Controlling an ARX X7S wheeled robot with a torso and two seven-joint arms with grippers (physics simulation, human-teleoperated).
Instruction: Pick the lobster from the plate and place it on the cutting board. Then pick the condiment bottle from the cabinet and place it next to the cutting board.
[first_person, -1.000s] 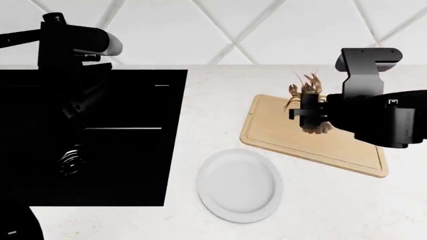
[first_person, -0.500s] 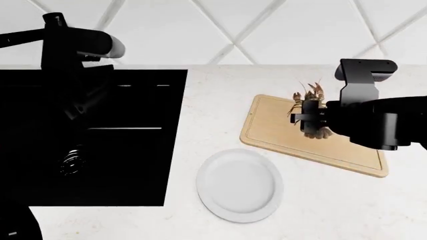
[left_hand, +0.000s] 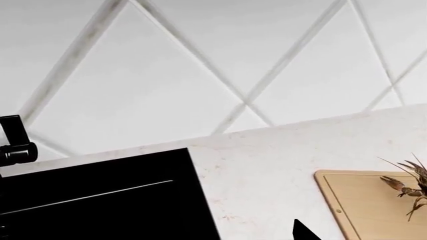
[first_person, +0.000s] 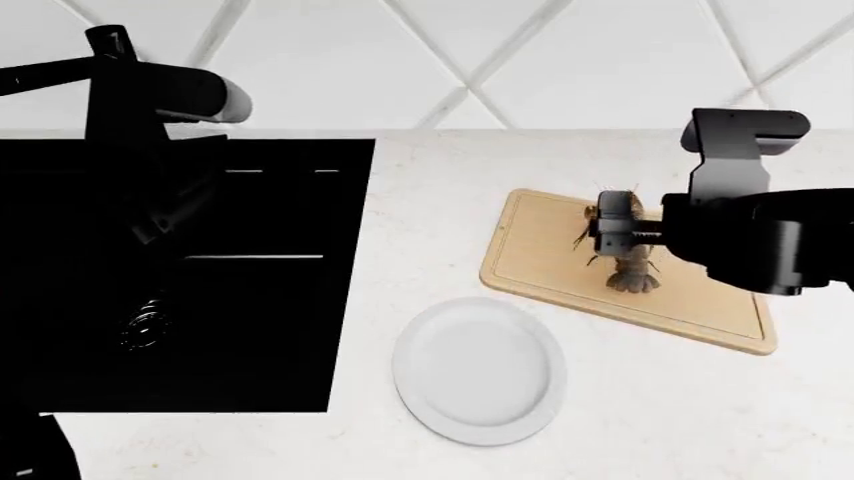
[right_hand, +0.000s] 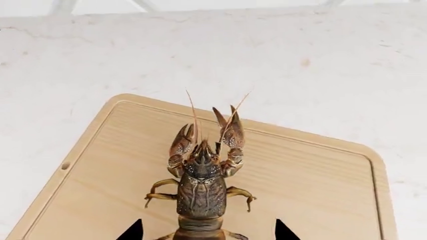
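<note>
1. Lower now than before, my right hand (first_person: 617, 232) has brought the lobster (right_hand: 202, 187) onto the cutting board (right_hand: 313, 190)
2. Its fingers look spread beside the tail

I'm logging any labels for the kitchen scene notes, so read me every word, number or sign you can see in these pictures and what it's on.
There is no readable text in any view.
The cutting board, lobster, plate, counter and wall tiles are all unmarked.
The right gripper and the dark sink area show only small pale marks, no letters.
</note>
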